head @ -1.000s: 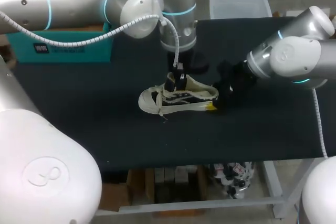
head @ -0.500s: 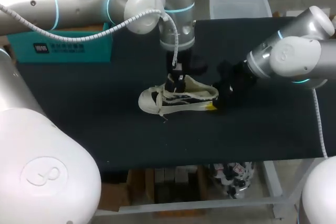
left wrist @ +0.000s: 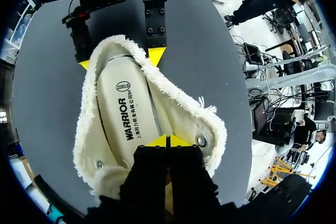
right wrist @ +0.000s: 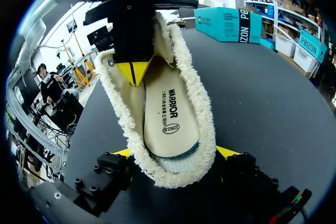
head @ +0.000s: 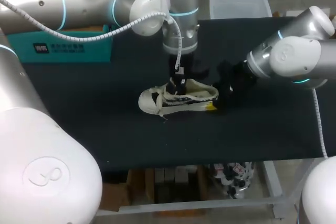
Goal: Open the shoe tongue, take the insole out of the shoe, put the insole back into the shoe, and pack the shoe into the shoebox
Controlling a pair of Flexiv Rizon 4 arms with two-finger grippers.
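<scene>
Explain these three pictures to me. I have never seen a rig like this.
This is a robot with two metal arms at a black table. The head view looks down from above and behind it: the left arm enters from the left, the right arm from the right. The two round pictures come from a camera on each wrist, looking along that arm's claw. On the table lie a fleece-lined shoe and, at the far left, a teal shoebox. The right claw grips the shoe's heel from both sides. The left claw has its yellow tips pressed together at the front of the opening, with nothing between them. The insole lies inside the shoe.
</scene>
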